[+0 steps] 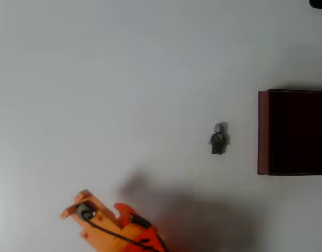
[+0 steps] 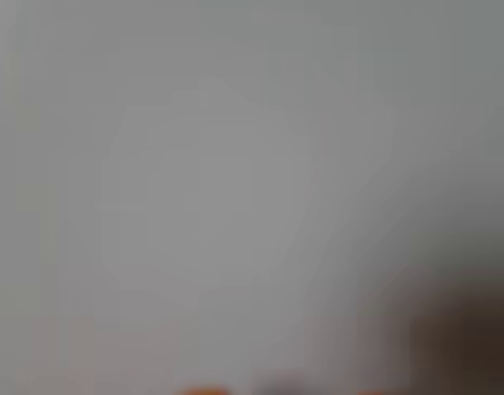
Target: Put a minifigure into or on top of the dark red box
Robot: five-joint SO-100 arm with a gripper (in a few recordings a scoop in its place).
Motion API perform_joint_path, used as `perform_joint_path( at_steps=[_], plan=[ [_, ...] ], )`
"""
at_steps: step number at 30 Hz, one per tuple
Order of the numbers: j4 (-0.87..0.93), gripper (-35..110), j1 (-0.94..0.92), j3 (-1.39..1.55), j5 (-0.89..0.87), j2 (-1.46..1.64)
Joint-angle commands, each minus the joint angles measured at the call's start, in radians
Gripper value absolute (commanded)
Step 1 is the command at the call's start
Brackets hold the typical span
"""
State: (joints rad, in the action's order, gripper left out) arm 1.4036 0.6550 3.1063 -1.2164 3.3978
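On a plain white counter [image 1: 124,68], seen from overhead, the minifigure [image 1: 219,138] lies flat with its grey head toward the top of the picture and its dark olive-black body and legs below. It rests in the open, a short way left of the dark red box [image 1: 263,131] and not touching it. That box is rectangular, thin-walled and maroon, with a near-black interior; its right part is cut off by the picture's edge. No lettering or brand mark can be read on either piece.

At the bottom left of the overhead view, the orange plastic arm [image 1: 105,223] enters from the lower edge, a black cable running along it and a soft shadow spreading to its right. It sits well apart from the figure. Whether the tool is released or clenched cannot be told, since its fingers are not clearly made out.

From the wrist view, everything is heavily blurred: pale grey surface, a dark smudge at the lower right corner, and faint orange traces along the bottom edge.
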Motion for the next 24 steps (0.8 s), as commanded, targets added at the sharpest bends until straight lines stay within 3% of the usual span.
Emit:
perform_joint_path(
  at_steps=[1, 3, 7, 14, 24],
  plan=[
    [0.031, 10, 0.009, -0.164, 0.103, 0.014],
    [0.049, 8, 0.049, -0.295, 0.196, 0.008],
    [0.179, 13, -0.121, -0.482, 0.198, -0.087],
    [0.170, 22, -0.376, -0.838, 0.215, -0.693],
    [0.035, 23, -0.698, -0.842, 0.087, -0.891]
  ],
)
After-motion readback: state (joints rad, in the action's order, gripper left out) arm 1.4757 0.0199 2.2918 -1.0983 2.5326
